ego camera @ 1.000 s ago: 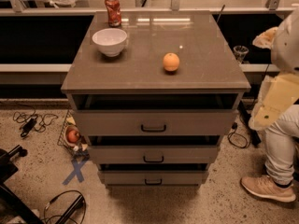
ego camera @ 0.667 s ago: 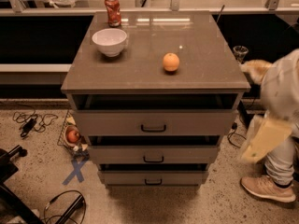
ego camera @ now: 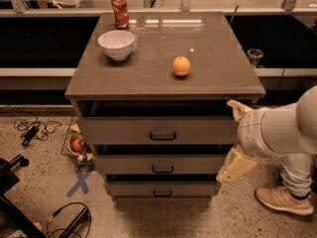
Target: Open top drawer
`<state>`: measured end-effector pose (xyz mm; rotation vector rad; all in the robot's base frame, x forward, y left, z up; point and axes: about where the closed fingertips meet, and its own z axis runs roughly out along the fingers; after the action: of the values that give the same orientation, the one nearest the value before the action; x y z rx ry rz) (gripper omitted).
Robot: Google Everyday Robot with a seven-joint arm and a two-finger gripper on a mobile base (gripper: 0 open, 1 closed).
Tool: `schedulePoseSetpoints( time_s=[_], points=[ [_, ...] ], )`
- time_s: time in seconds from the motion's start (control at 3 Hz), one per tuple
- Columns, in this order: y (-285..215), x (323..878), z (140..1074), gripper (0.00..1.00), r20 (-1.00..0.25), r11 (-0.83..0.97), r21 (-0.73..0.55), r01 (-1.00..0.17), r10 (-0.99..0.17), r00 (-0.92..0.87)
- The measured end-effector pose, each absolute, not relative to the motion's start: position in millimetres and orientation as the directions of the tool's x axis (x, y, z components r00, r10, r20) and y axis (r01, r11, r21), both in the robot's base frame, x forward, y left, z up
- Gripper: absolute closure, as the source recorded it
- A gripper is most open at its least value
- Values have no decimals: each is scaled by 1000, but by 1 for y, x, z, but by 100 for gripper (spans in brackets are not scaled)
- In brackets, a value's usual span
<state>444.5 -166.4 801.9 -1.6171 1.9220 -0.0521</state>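
Observation:
The top drawer (ego camera: 124, 131) is the widest of three grey-brown drawers in the cabinet, with a small black bar handle (ego camera: 163, 136) at its centre. A dark gap shows between its front and the cabinet top. My gripper (ego camera: 236, 165) hangs as a beige piece on the white arm (ego camera: 277, 130). It is by the cabinet's right front corner, level with the top drawer. It is right of and about level with the top drawer's handle and touches nothing that I can see.
On the cabinet top (ego camera: 218, 78) stand a white bowl (ego camera: 117, 44), a red can (ego camera: 119, 11) and an orange (ego camera: 181, 66). A shoe (ego camera: 283, 200) is on the floor at right. A wire basket (ego camera: 77, 144), cables (ego camera: 32, 130) and a blue tape cross (ego camera: 80, 181) lie at left.
The arm has swung left and down from the right edge toward the cabinet's right front corner. The drawers, bowl, can and orange have not moved.

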Motion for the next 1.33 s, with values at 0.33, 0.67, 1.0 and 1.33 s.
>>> schedulePoseSetpoints(
  time_s=[0.33, 0.67, 1.0, 1.33],
  points=[
    [-166, 487, 772, 0, -483, 303, -424, -854, -873, -70],
    [-166, 487, 772, 0, -483, 303, -424, -854, -873, -70],
    [-164, 496, 752, 0, -457, 300, -400, -866, -884, -96],
    [-164, 512, 722, 0, -416, 292, -359, -886, -900, -129]
  ],
)
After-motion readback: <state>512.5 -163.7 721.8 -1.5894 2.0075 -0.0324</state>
